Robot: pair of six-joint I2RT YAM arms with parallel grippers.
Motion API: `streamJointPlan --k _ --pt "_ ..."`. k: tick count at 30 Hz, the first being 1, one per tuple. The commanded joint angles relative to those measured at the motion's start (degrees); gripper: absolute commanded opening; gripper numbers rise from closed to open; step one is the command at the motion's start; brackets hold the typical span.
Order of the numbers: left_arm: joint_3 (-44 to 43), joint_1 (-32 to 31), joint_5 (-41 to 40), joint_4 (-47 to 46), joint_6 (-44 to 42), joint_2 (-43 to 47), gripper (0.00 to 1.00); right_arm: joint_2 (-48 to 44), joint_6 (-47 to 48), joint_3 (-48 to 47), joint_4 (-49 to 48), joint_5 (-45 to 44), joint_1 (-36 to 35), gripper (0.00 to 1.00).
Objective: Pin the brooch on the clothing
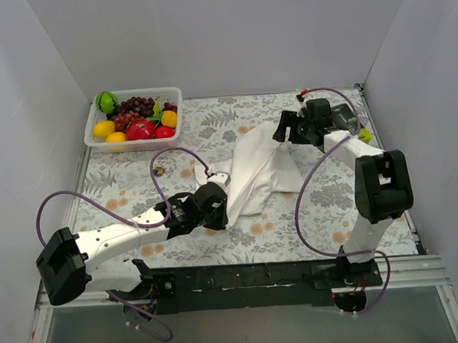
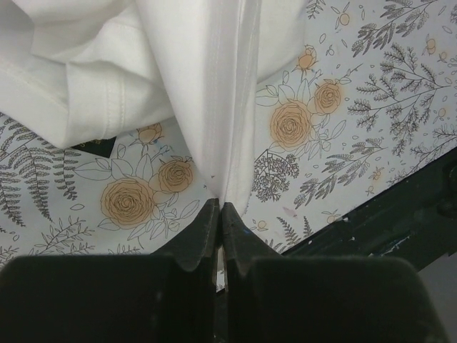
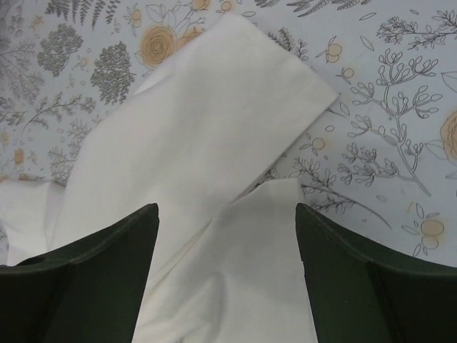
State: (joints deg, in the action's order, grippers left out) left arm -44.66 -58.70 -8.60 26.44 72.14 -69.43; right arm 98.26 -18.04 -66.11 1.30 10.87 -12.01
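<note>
The clothing [image 1: 256,174], a white T-shirt, lies bunched on the floral cloth at mid table. My left gripper [image 1: 215,207] is at its near left edge. In the left wrist view that gripper [image 2: 220,207] is shut on a taut fold of the shirt [image 2: 207,86]; a dark label [image 2: 93,148] peeks out beneath. My right gripper [image 1: 284,130] hovers open over the shirt's far end. In the right wrist view its jaws [image 3: 227,214] straddle white fabric [image 3: 207,136] without pinching it. The brooch [image 1: 159,171], a tiny dark disc, lies alone on the cloth to the shirt's left.
A white basket [image 1: 93,137] of toy fruit stands at the back left. A small green object [image 1: 363,134] sits by the right wall behind the right arm. Purple cables loop over the table near both arms. The table's dark front edge [image 2: 400,214] runs close to the left gripper.
</note>
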Motion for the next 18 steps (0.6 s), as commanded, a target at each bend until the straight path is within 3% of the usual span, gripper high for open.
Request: streamJointPlan --k 1,13,18 --pt "-0.86 -0.28 -1.07 -0.07 0.99 0.61 0.0 9.73 0.03 -8.31 -2.71 4.14 2.77 0.82" --pt "0.63 -0.28 -0.28 -1.74 1.6 1.93 0.0 25.49 2.57 -24.77 3.35 2.4 3.57 0.78" --pt "0.63 -0.36 -0.89 -2.26 2.56 2.46 0.0 27.25 2.31 -25.65 5.9 1.09 3.49 0.68"
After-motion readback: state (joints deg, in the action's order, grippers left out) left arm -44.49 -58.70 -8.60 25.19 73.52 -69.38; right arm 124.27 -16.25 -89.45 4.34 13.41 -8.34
